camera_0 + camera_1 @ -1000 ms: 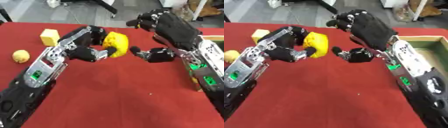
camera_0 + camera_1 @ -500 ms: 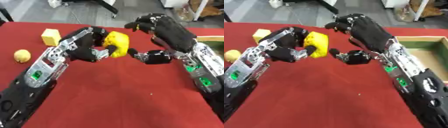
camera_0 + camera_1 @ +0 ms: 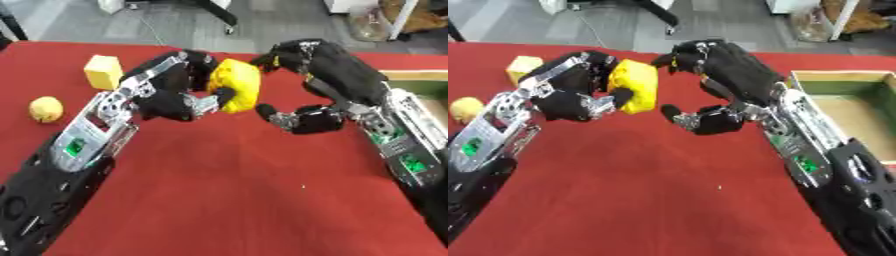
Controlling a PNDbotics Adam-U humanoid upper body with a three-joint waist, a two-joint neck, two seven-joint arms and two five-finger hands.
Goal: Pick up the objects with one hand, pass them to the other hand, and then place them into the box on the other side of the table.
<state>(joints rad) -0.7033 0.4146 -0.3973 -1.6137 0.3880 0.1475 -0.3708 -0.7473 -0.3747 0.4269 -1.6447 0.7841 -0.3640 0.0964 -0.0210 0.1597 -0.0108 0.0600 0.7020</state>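
- The robot's left hand (image 3: 179, 97), black with silver joints, is raised above the red cloth-covered surface (image 3: 227, 190), its fingers and thumb curled round a bright yellow blocky object (image 3: 236, 90).
- That yellow object is held off the surface, near the middle of the far half, tilted with its upper end toward the right hand.
- The left thumb (image 3: 220, 99) lies across the lower front of the yellow object; the rest of the hand wraps its left side.
- The right hand (image 3: 710, 87) is spread wide just beside the yellow object, reaching in from the right.
- Its upper fingers (image 3: 677, 59) arch over to the top right corner of the yellow object and seem to touch it there; whether they really do cannot be told.
- Its thumb (image 3: 677, 116) sits lower, just below and to the right of the object, apart from it.
- The right hand's fingers are not closed round anything.
- A pale yellow cube (image 3: 103, 71) rests on the surface at the far left, behind the left arm.
- A small round yellow fruit-like ball (image 3: 45, 108) lies on the surface nearer the left edge, well apart from the cube.
- A shallow wooden box with a green inside (image 3: 859, 100) stands on the right side of the surface, beside the right forearm.
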